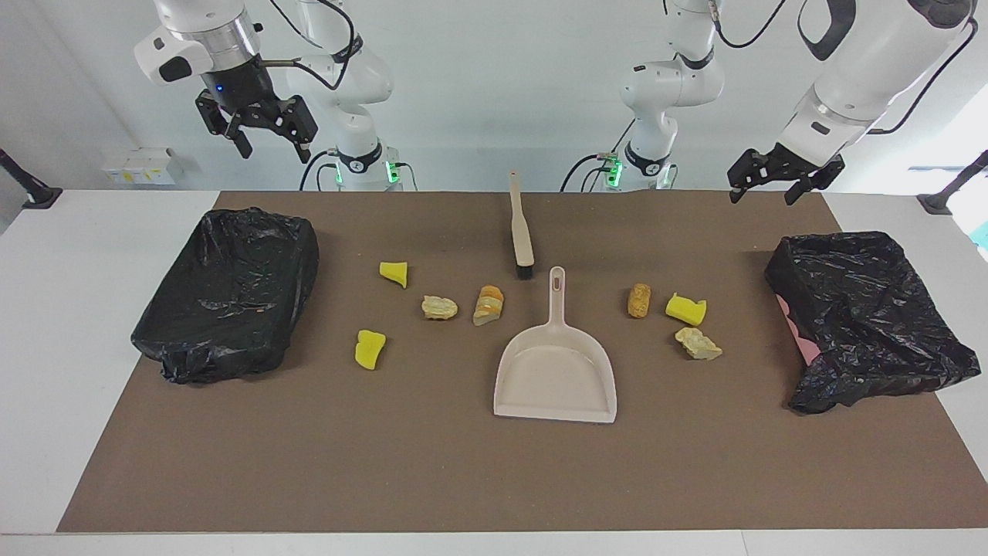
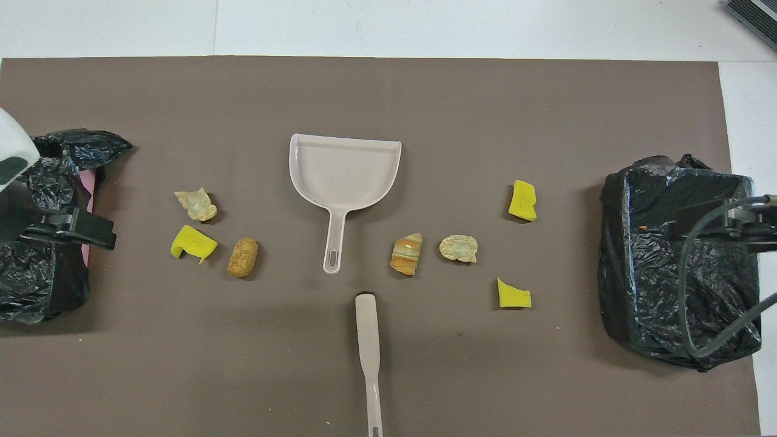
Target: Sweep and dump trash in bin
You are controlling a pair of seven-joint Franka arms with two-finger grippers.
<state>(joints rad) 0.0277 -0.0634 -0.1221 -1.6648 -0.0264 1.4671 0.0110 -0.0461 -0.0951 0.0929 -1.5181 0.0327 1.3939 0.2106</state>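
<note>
Both arms are raised at the two side ends of the counter [image 1: 46, 324]. The right gripper [image 1: 266, 135] hangs open and empty above its bin [image 1: 231, 293]; the left gripper [image 1: 776, 185], open and empty, hangs near the other bin [image 1: 864, 316]. The brush [image 1: 521, 228] lies nearest. Farther out, the trash [image 1: 488, 305] is scattered to both sides of the dustpan [image 1: 556, 371], whose mouth faces bare mat.

Seven pieces of trash are counted: three yellow foam pieces [image 1: 394, 272] [image 1: 370, 349] [image 1: 686, 309] and four bread-like lumps [image 1: 439, 307] [image 1: 488, 304] [image 1: 639, 300] [image 1: 698, 344]. One beige dustpan [image 1: 556, 371], one brush [image 1: 522, 230] and two black-lined bins [image 1: 231, 293] [image 1: 864, 316] are counted. Two claws [image 1: 266, 131] [image 1: 779, 181] are seen.
</note>
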